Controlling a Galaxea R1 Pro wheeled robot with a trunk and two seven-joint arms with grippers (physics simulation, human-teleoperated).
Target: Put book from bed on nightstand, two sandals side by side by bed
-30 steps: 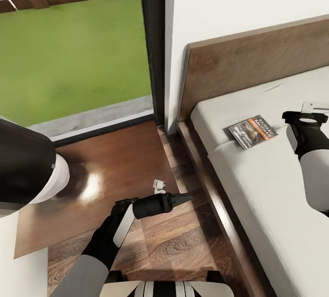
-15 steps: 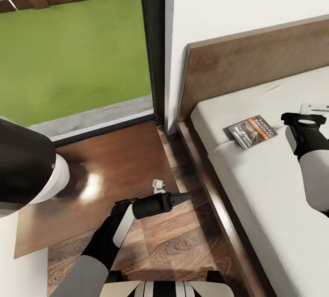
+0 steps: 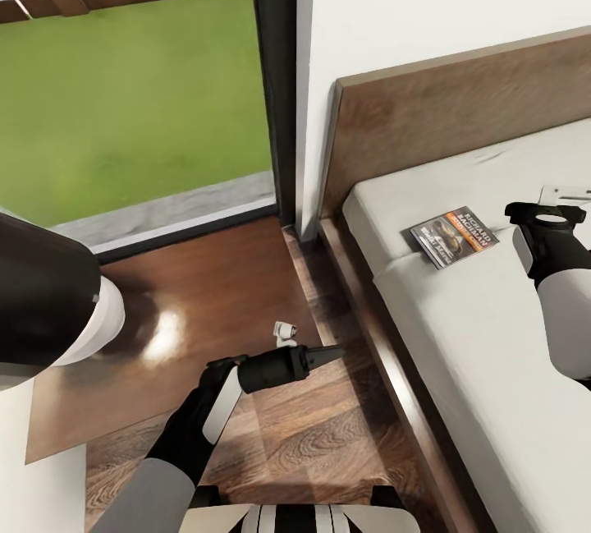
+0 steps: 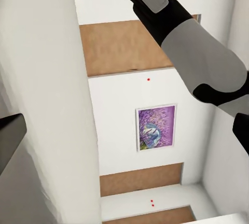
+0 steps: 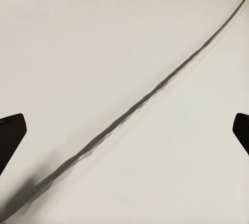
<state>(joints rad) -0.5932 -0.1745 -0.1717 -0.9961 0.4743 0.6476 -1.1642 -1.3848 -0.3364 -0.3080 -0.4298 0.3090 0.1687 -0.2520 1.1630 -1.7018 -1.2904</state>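
Observation:
The book (image 3: pixel 454 237), dark with orange lettering, lies flat on the off-white mattress near the headboard of the bed (image 3: pixel 460 336). My right gripper (image 3: pixel 566 192) hovers over the mattress just right of the book, a short gap away. Its fingertips (image 5: pixel 11 136) stand wide apart over bare mattress, so it is open and empty. My left gripper (image 3: pixel 327 354) hangs low between the bed frame and the glossy dark brown nightstand (image 3: pixel 205 295). It looks open with nothing in it, one finger (image 4: pixel 10 136) showing at each side edge. The sandals are out of view.
A tall black-framed window (image 3: pixel 275 81) with green lawn behind it stands behind the nightstand. A large black and white rounded object (image 3: pixel 41 303) sits at the nightstand's left. Wood plank floor (image 3: pixel 328 434) runs along the bed. The lavender picture (image 4: pixel 155 128) hangs on the far wall.
My right gripper has shifted very slightly over the mattress. The book and my left arm have not moved.

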